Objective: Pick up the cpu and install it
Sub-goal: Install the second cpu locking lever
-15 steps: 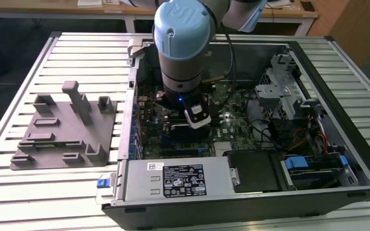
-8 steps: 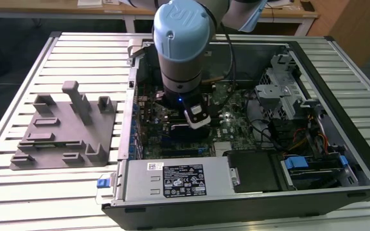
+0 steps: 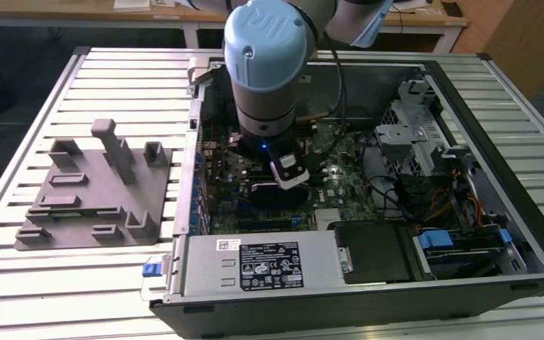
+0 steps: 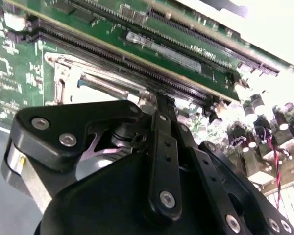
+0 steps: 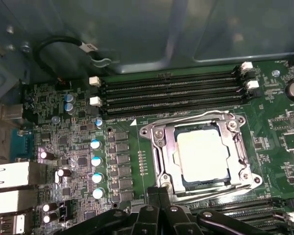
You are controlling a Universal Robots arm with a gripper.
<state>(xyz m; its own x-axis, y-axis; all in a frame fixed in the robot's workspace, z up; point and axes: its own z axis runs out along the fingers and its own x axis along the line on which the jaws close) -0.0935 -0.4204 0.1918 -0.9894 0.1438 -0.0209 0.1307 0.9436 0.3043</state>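
Note:
In the first wrist view the cpu, a pale silver-grey square, lies flat inside the metal-framed socket on the green motherboard. My gripper hangs just off the socket's edge with its black fingers closed together and nothing between them. The second wrist view looks along the gripper, whose tips sit against the socket's metal frame. In the exterior view the arm reaches straight down into the open computer case, over the motherboard.
Memory slots run beside the socket and capacitors stand close by. A grey plastic fixture with upright blocks lies on the slatted table at the exterior view's left. The power supply, drive cage and cables crowd the case.

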